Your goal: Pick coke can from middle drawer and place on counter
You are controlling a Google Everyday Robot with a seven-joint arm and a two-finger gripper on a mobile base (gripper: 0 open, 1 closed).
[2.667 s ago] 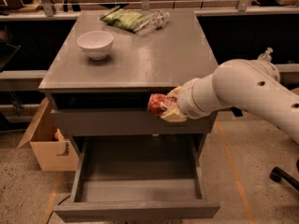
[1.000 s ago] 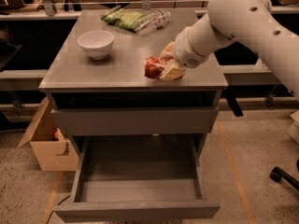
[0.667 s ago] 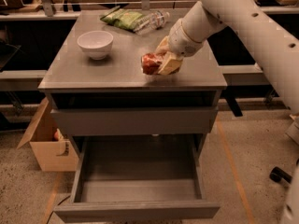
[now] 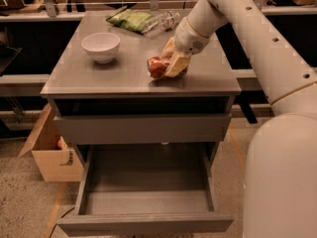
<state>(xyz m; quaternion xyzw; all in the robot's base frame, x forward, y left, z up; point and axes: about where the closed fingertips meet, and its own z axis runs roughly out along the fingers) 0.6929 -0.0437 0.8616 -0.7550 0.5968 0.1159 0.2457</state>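
The coke can [image 4: 156, 66], red with a silvery end, lies on its side between the tan fingers [image 4: 176, 63] of my gripper [image 4: 167, 66]. The gripper is opening around the can. The can is at the surface of the grey counter [image 4: 119, 76], right of centre and near the front edge. I cannot tell whether the can touches the counter. The white arm comes down from the upper right. The middle drawer [image 4: 89, 192] is pulled out below the cabinet front, and nothing lies in it.
A white bowl [image 4: 100, 46] stands on the counter's left. A green snack bag [image 4: 130, 20] and a clear plastic bottle [image 4: 161, 21] lie at its back edge. A cardboard box [image 4: 49, 155] sits on the floor to the left. A workbench runs behind.
The gripper carried the can up from in front of the cabinet onto the counter. It then moved a little left and down to the surface.
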